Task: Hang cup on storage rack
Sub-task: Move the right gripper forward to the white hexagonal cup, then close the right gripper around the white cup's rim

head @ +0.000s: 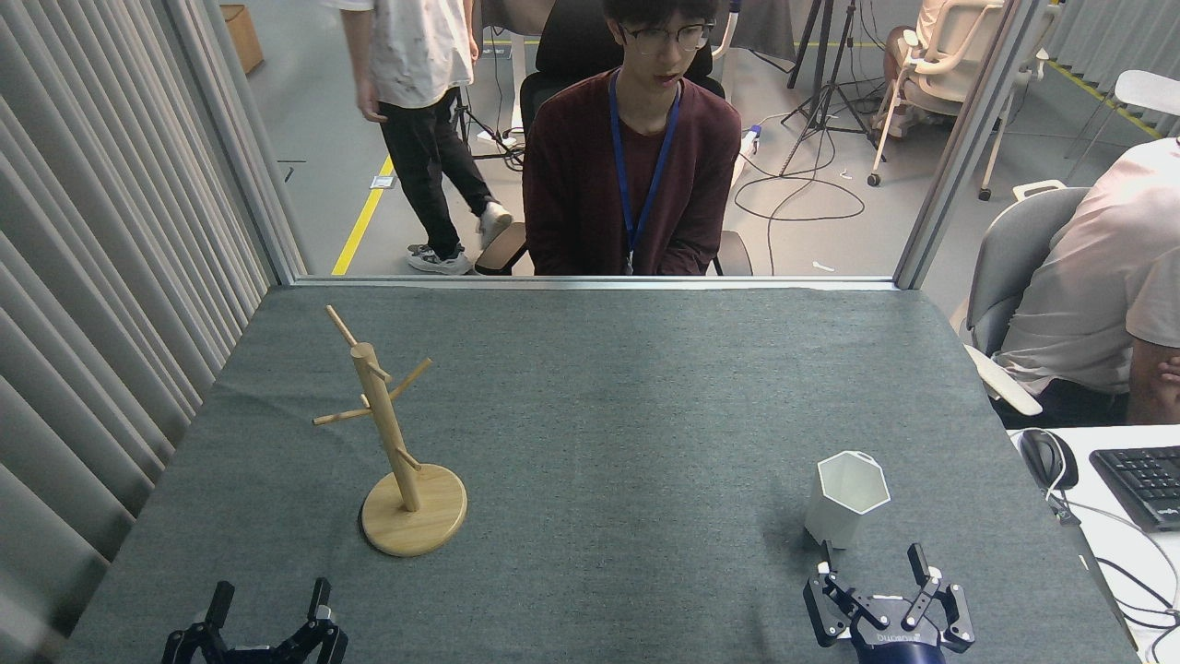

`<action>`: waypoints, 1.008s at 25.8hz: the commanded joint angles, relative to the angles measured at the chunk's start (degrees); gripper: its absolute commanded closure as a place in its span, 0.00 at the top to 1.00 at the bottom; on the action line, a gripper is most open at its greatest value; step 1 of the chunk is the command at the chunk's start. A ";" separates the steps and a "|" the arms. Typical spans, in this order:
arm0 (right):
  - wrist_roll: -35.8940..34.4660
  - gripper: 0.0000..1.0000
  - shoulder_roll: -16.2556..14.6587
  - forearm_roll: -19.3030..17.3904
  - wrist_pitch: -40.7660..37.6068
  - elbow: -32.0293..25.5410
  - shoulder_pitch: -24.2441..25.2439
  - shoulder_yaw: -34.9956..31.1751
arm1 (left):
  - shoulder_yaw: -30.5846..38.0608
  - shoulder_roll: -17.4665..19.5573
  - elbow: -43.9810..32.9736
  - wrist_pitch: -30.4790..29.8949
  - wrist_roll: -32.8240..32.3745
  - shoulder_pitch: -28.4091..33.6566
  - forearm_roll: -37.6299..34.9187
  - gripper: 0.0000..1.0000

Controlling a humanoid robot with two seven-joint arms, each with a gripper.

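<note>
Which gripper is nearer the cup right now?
Right. The right gripper sits just below the cup, open and not touching. The left gripper is far across the table, below the storage rack.
</note>
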 commanded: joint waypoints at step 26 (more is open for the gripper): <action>-0.03 0.98 -1.71 -0.03 0.25 18.07 -14.92 0.51 | 0.03 0.16 0.03 -0.34 -0.01 0.17 2.53 0.99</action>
